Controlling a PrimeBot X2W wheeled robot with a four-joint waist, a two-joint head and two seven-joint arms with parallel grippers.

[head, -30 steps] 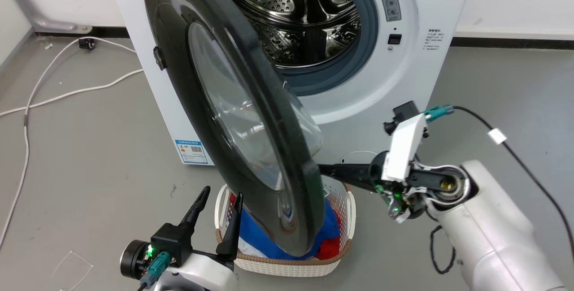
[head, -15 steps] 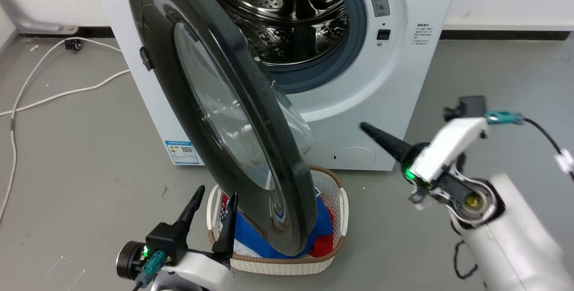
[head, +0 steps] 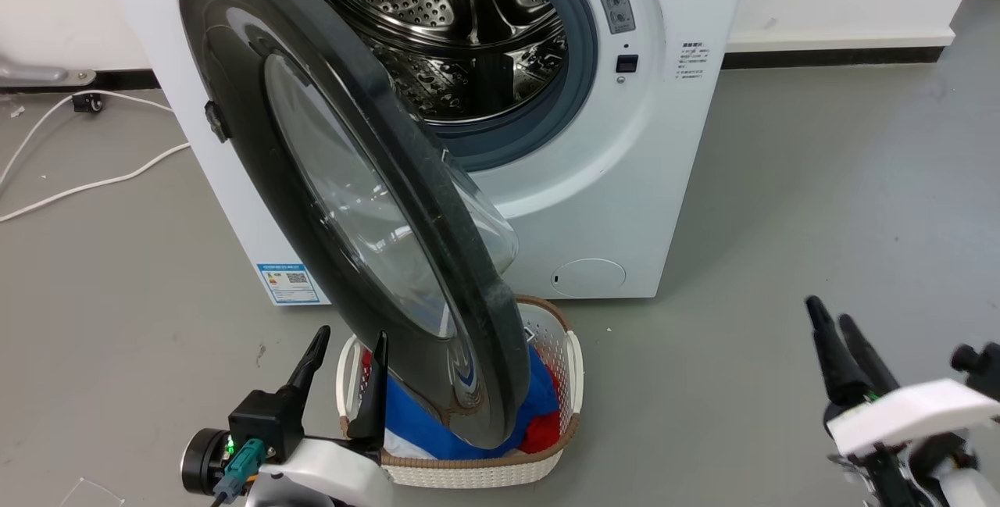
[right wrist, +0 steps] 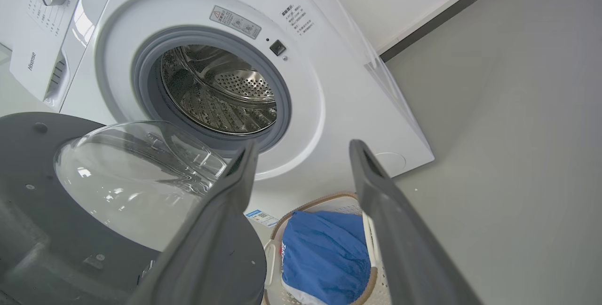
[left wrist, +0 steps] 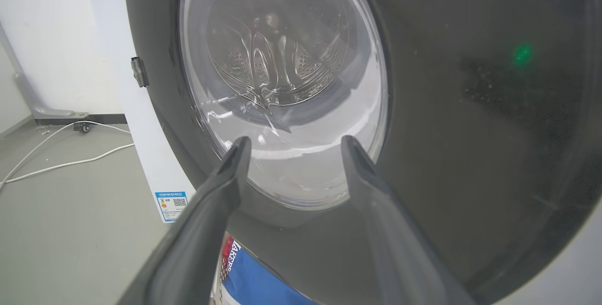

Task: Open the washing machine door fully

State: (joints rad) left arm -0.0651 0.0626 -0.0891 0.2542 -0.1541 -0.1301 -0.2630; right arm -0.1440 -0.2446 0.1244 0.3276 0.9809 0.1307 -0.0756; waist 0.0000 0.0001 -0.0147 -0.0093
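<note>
Plainly, your left gripper [head: 351, 333] and right gripper [head: 829, 312] both gape empty; the washing machine door [head: 251, 132] looks heavy, stiff and slick, so push its near rim [head: 504, 351], not the glass [head: 351, 210].

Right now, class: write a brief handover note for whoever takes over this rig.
Left gripper: open, empty, pointing at the washing machine door's outer face.
Right gripper: open, empty, low on the right, clear of the door.
Door: unlatched, swung out from the washing machine, lower edge above the laundry basket.
Done: drum mouth exposed.
Left: probably swing the door wider toward its hinge side.
</note>
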